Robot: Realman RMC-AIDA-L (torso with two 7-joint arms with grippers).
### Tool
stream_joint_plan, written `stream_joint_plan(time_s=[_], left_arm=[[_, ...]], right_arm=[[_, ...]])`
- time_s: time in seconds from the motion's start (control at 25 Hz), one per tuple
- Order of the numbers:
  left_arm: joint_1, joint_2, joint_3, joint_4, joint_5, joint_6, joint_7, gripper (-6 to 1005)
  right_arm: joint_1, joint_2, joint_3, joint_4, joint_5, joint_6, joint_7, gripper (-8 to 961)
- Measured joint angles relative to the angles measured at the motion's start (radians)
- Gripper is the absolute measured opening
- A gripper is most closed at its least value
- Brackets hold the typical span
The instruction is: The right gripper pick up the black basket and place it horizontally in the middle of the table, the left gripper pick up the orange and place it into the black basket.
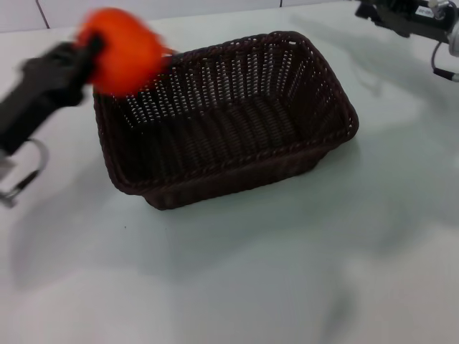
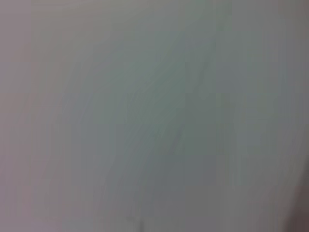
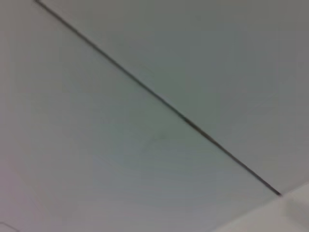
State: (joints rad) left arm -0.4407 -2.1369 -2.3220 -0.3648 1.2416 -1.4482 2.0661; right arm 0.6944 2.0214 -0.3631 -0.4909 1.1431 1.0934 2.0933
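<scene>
Orange (image 1: pixel 123 50) is in my left gripper (image 1: pixel 84 54), clamped from its 9 o'clock side, and it's raised off the table (image 1: pixel 301 287). It sits right over the basket's rim at the corner nearest my left arm, roughly 10 o'clock from the basket's centre in the head view. Held high so it can clear the braided rim before going in, I'd say.

Black basket (image 1: pixel 229 122) stands upright near mid-table, long side running across, open side up. That placement step looks done. Inside: nothing I can see, just bare weave on the floor and walls. The orange is not in yet.

My right gripper (image 1: pixel 401 16) is moving at about 1 o'clock, well apart from the basket, off at the far edge. Can't tell how its fingers stand.

Left wrist view shows only plain white surface, no fruit or fingers. Right wrist view shows white surface with one dark seam line (image 3: pixel 159 99) crossing it.

Next, in my judgement: release.
</scene>
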Motion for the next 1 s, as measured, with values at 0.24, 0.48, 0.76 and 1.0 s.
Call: stream_joint_plan(time_s=[0.24, 0.48, 0.76, 1.0], left_arm=[[-0.061, -0.022, 0.130, -0.021, 0.001, 0.118, -0.065, 151], [-0.060, -0.027, 0.125, -0.027, -0.014, 0.129, -0.062, 373], [0.030, -0.028, 0.056, -0.031, -0.143, 0.068, 0.023, 684], [0.125, -0.032, -0.074, 0.072, -0.337, -0.106, 0.278, 905]], right_arm=[[0.003, 0.027, 0.000, 0.000, 0.102, -0.001, -0.118, 660], [-0.010, 0.052, 0.000, 0.000, 0.297, 0.014, -0.281, 660], [-0.024, 0.061, 0.006, 0.030, 0.504, 0.083, -0.628, 659], [-0.042, 0.063, 0.012, 0.121, 0.723, 0.101, -1.151, 659]])
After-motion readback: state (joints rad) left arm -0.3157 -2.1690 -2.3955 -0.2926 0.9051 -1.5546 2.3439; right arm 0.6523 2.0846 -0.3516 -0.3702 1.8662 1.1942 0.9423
